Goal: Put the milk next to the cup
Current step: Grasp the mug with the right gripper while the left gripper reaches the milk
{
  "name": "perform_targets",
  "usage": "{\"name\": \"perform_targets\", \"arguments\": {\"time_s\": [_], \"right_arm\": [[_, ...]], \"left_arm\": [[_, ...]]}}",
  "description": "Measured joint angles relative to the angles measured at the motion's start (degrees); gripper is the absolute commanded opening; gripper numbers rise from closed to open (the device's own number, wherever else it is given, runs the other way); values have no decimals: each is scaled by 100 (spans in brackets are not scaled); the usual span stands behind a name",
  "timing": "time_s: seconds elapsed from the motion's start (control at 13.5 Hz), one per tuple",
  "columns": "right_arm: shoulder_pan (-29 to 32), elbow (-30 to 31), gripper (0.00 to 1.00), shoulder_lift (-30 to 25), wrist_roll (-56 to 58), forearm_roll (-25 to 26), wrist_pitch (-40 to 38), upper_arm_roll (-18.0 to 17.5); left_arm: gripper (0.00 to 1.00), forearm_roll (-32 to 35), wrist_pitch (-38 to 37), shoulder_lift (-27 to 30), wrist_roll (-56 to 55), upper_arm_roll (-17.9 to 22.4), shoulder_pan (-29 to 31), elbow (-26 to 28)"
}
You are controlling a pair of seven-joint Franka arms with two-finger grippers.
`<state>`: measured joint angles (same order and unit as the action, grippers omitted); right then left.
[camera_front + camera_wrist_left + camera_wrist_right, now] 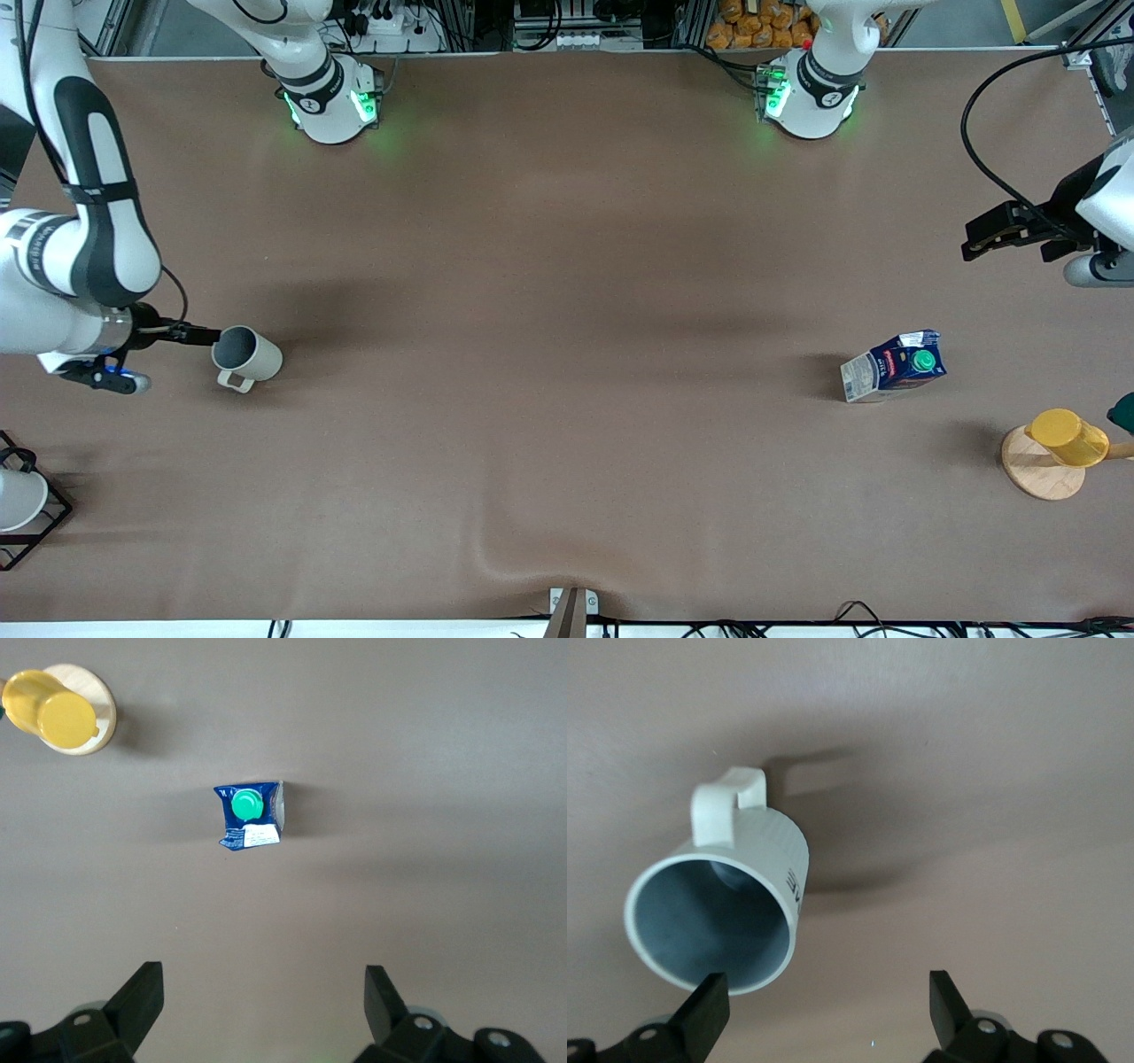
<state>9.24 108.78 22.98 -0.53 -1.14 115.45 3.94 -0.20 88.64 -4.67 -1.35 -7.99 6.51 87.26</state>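
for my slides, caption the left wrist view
Open left gripper above the table, milk carton upright ahead, yellow cup on its wooden base.

cup: matt ceramic | milk: glossy carton, plastic cap

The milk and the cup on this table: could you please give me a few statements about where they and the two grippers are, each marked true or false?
1. The milk stands beside the cup. False: they are apart, the milk toward the left arm's end of the table, the cup toward the right arm's end.
2. The left gripper is open and holds nothing. True.
3. The right gripper is shut on the cup. False: it is open next to the cup's rim.
4. A yellow cup on a round wooden base sits nearer the front camera than the milk. True.
5. The milk's green cap is missing. False: the cap is on.
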Motion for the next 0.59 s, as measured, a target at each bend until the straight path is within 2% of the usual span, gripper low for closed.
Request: {"name": "perform_targets", "arguments": {"time_s": [0.07,0.15,0.3,0.37,0.59], "right_arm": [[1,149,100,0,-1,0,143,0],[1,273,89,4,-2,0,265,0],[6,434,12,10,-1,0,478,0],[7,502,0,17,-7,0,610,1],[7,665,0,64,-9,0,887,-9]], "left_arm": [[100,0,3,-67,0,2,58,0],[100,0,37,-131,0,2,123,1],[100,0,290,-254,9,4,235,52],[100,0,444,-309,10,4,272,120],[100,1,858,-552,10,7,350,347]]}}
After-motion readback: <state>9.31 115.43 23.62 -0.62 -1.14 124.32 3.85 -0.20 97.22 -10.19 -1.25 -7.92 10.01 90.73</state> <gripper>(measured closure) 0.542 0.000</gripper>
